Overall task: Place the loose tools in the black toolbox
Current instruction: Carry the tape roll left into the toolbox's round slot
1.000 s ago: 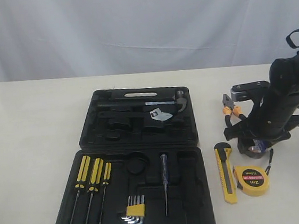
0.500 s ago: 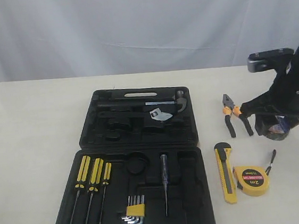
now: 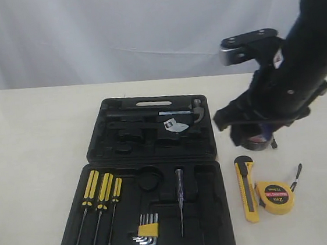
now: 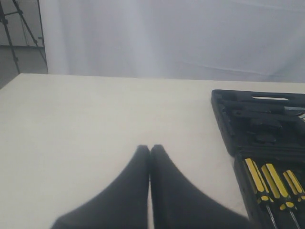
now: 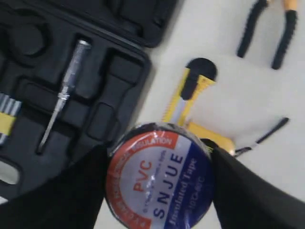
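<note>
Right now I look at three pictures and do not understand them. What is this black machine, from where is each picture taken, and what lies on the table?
This is a robot with two arms, each ending in a gripper, a two-fingered claw. The wide picture comes from a camera standing off the arms; the other two come from cameras on the wrists. The right gripper is closed on a black PVC tape roll and holds it above the table, next to the open black toolbox. The left gripper is shut and empty. On the table lie a yellow-black utility knife, a yellow tape measure and orange-handled pliers. Inside the toolbox sit yellow-handled screwdrivers and a hex key set.
</note>
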`<state>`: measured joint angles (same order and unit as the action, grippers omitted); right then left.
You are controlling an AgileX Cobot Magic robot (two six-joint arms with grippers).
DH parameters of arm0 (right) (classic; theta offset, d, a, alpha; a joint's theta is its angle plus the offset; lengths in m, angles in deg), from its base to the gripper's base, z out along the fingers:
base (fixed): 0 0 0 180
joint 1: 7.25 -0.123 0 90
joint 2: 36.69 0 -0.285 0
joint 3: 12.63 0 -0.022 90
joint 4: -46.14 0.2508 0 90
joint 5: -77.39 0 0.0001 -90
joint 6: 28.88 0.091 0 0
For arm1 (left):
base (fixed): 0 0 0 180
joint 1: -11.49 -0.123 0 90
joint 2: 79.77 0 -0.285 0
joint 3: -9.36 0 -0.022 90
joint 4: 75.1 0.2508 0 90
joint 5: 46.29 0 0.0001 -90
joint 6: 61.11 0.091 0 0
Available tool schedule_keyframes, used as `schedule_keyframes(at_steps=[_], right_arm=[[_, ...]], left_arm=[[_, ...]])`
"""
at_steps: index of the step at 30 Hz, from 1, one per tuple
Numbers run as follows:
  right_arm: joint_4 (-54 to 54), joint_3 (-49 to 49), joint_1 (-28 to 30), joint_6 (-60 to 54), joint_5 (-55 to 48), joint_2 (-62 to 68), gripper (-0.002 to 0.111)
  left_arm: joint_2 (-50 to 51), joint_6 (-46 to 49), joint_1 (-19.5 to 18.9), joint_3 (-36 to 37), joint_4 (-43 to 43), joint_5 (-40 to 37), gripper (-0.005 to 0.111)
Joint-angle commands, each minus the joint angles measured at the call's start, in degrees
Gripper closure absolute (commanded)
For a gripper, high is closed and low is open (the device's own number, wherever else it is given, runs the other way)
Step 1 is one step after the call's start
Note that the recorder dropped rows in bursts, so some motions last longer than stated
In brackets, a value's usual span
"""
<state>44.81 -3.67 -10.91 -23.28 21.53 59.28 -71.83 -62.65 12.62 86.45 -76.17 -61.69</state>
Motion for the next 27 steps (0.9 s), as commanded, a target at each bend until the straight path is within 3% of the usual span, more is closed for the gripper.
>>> schedule_keyframes(at_steps=[1, 8, 15, 27], right_arm=[[-0.24, -6.39, -6.77, 3.92, -1.57, 5.36, 0.083], [-0.24, -19.06, -14.01, 4.69, -2.00, 18.97, 0.083], [-0.24, -26.88, -16.49, 5.21, -2.11, 31.20, 0.083], [-0.24, -28.03, -16.49, 5.58, 4.00, 36.92, 0.083]], left_arm=[[-0.16, 0.02, 0.12, 0.12, -0.14, 0.06, 0.107], [-0.16, 0.02, 0.12, 0.12, -0.14, 0.06, 0.107], [-0.16, 0.02, 0.12, 0.12, -0.14, 0.06, 0.107], [-0.16, 0.02, 0.12, 0.12, -0.14, 0.06, 0.107]])
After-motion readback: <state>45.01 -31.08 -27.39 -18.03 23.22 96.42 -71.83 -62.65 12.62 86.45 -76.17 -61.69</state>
